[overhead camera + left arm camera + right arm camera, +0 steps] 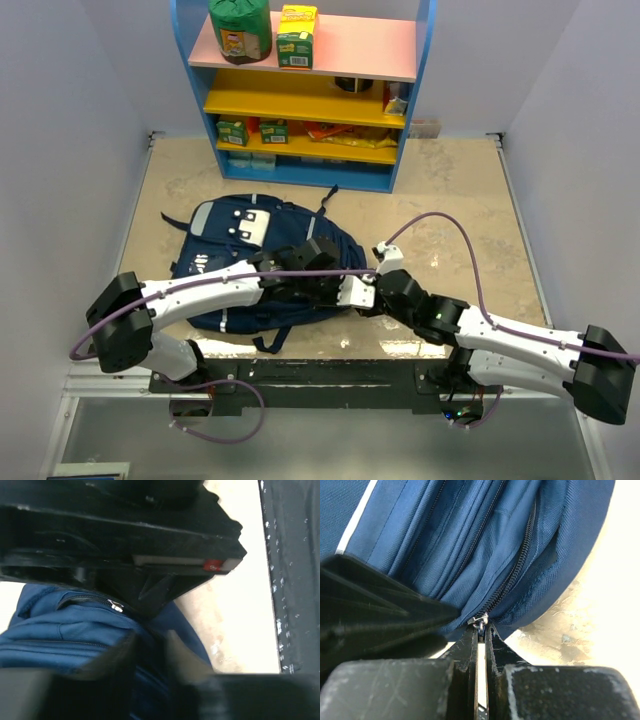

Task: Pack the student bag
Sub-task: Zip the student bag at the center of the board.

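Note:
The student bag [235, 235], a navy backpack with grey-white patches, lies flat on the beige table. Both grippers meet at its near right edge. My right gripper [340, 297] is shut on a metal zipper pull [480, 620] at the end of a closed zipper on the bag [485, 530]; its jaws stand nearly together [481, 632]. My left gripper [318, 288] reaches over the bag, and its blurred fingers [150, 652] are closing on a fold of the bag's blue fabric [65, 630]. The right gripper's black body [150, 540] fills the top of the left wrist view.
A blue shelf unit [300, 170] with pink and yellow boards stands at the back, holding a green bag [240, 30], a yellow-green box [297, 35] and small packets. The black rail [320, 375] with the arm bases runs along the near edge. Grey walls close both sides.

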`<action>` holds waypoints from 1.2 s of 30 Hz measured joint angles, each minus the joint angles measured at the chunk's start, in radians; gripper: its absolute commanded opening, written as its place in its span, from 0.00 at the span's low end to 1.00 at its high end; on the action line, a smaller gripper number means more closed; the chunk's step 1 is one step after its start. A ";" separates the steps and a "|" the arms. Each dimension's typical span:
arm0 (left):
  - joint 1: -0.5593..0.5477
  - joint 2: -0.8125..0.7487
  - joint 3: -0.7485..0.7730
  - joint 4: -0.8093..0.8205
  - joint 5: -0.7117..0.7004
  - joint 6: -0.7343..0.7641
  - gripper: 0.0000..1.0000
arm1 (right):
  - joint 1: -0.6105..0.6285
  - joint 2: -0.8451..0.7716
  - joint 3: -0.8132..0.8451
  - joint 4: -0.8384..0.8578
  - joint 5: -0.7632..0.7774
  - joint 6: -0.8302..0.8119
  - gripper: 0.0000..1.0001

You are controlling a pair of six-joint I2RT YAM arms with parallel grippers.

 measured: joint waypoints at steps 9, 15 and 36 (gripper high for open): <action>0.003 0.005 0.000 0.001 -0.011 0.006 0.00 | 0.003 0.000 0.000 -0.017 -0.008 0.010 0.00; 0.003 -0.020 0.011 -0.085 0.040 0.071 0.00 | 0.017 0.010 0.035 -0.072 -0.016 0.019 0.00; 0.000 -0.331 -0.004 -0.630 0.132 0.621 0.00 | -0.029 0.197 0.255 -0.190 -0.117 -0.067 0.00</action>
